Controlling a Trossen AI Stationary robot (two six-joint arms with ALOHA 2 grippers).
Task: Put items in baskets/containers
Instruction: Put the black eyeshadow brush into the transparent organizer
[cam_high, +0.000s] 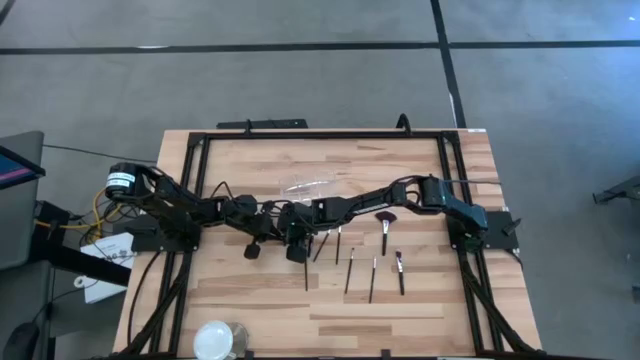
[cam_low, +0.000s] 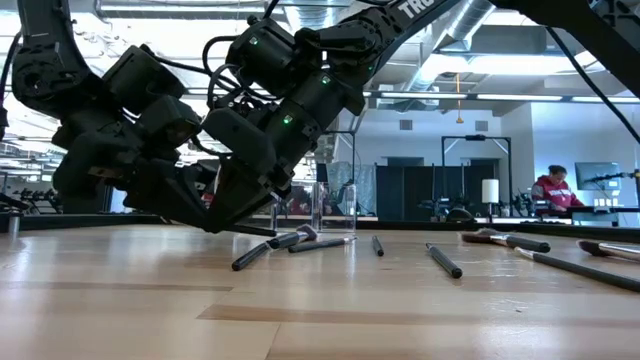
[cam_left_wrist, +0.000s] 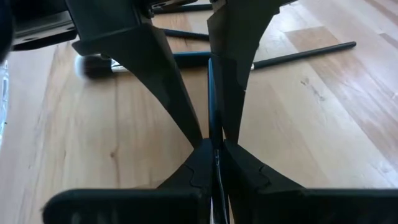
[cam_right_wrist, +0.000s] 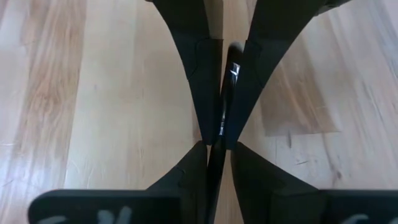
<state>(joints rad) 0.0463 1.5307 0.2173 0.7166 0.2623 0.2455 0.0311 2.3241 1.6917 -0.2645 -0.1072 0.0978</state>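
I am working in what looks like a robotics lab or industrial workshop: my two dark arms are reaching over a pale wooden-plank table (cam_high: 420, 310) framed in black metal rails, standing on a grey concrete floor (cam_high: 300, 80) crossed by dark lines. Beyond the tabletop, silver ceiling ducts (cam_low: 470, 30) are running overhead, and a person in a red top (cam_low: 553, 190) is sitting at a distant workstation.

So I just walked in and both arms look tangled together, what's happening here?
Both arms are low over the wooden table. The left gripper is shut on a slim makeup brush, and the right gripper is shut on the same brush. More brushes lie loose on the table. The clear container sits just behind the grippers.
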